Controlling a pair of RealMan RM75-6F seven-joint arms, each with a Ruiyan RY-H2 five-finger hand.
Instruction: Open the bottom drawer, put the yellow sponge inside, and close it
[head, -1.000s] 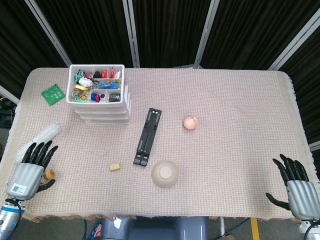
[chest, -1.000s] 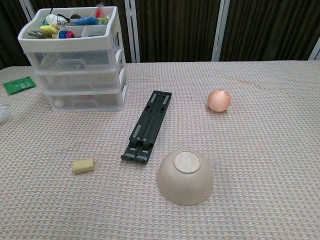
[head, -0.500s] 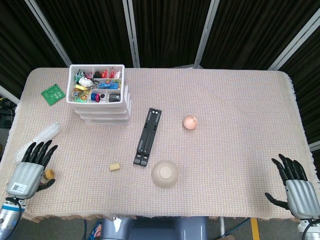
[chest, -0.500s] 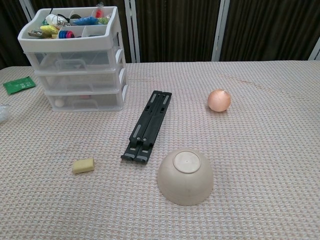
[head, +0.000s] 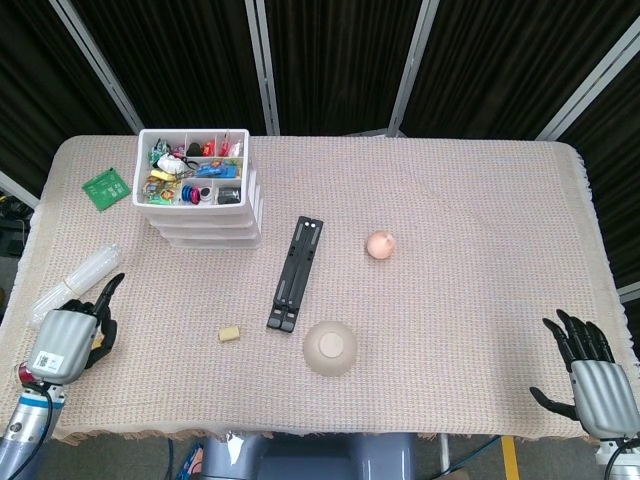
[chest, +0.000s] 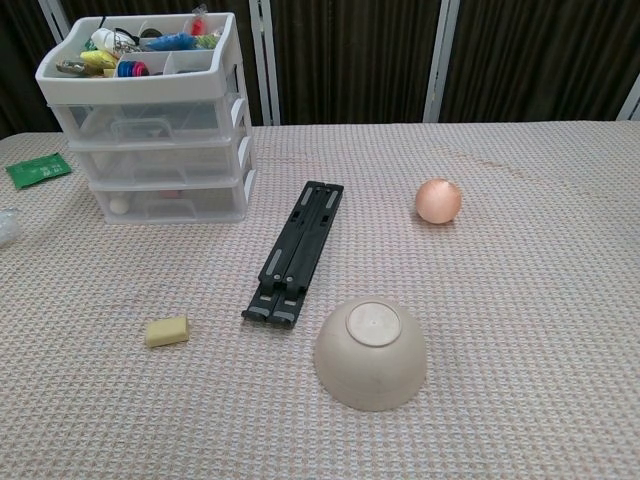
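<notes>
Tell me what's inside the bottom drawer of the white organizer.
The bottom drawer is closed; through its translucent front a small pale round item shows at the left. The rest is obscured.

Yellow sponge (head: 231, 333) lies near seemingly closed drawers (head: 205, 232).

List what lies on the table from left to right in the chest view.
Green packet → white plastic drawer unit → yellow sponge → black folding stand → upturned beige bowl → peach-coloured ball.

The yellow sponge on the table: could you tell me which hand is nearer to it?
Left. The left hand sits at the table's near left edge, beside the yellow sponge; the right hand is at the near right corner.
</notes>
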